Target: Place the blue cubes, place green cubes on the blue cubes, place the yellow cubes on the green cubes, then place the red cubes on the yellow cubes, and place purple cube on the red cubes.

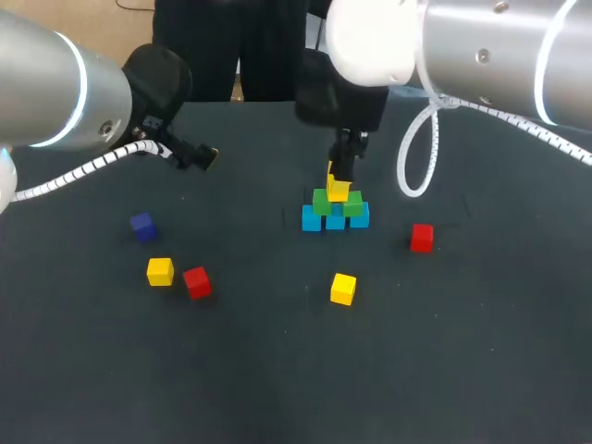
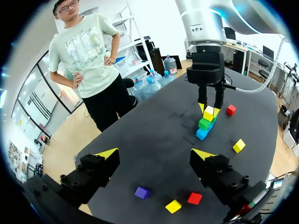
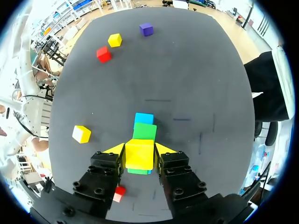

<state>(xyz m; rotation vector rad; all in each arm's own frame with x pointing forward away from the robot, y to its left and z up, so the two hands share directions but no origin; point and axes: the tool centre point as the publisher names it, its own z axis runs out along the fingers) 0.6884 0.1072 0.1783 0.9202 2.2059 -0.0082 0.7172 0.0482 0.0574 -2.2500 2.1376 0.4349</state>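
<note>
Right jaws: closed on a small, plain yellow cube [image 3: 139, 154], one finger on each of two opposite sides, pointing down at the counter [image 1: 277, 370] from the right arm [image 1: 481, 55].
Held yellow cube: over the seam between the two green cubes, at the top of the stack. Whether it rested on them or hung just clear could not be told.
Green cubes: two small bright green cubes [image 1: 323, 201] [image 1: 352, 205], side by side on the blue row.
Blue cubes: three small light blue cubes [image 1: 312, 219] [image 1: 335, 222] [image 1: 359, 217], in a closely spaced row on the dark counter near its middle.
Left jaws: spread wide and holding nothing, above the far left part of the counter, well apart from the stack.
Loose yellow cubes: two. One [image 1: 343, 289] lay alone on the near side of the stack. The other [image 1: 160, 271] was just beside a red cube at the left.
Red cubes: two small red cubes. One [image 1: 422, 238] lay to the right of the stack, and one [image 1: 196, 282] at the left next to the yellow one.
Purple cube: one dark purple cube [image 1: 142, 226], alone on the counter, near the left pair and farther back.
Count: three blue, two green, three yellow, two red, one purple.
</note>
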